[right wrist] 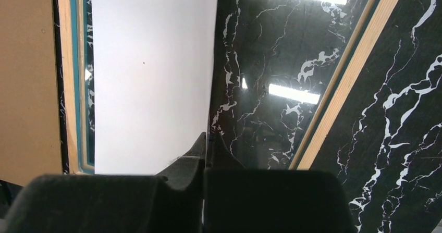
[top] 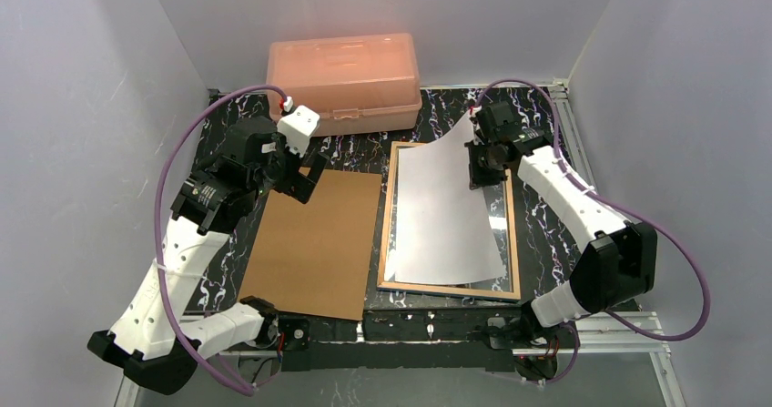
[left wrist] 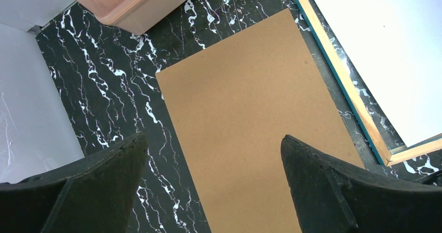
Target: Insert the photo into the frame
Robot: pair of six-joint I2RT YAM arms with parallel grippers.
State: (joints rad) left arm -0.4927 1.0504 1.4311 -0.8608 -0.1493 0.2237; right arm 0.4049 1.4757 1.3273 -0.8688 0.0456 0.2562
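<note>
The photo lies white back up across the frame, skewed, its far right corner lifted. My right gripper is shut on that edge of the photo; in the right wrist view the closed fingertips pinch the sheet's edge over the glass pane. The frame lies face down, with its wood-coloured back edge and blue inner rim showing. My left gripper hangs open over the far end of the brown backing board, with nothing between its fingers.
A peach plastic box stands at the back, just beyond the board and the frame. The brown backing board lies left of the frame on the black marbled table. White walls close in on both sides.
</note>
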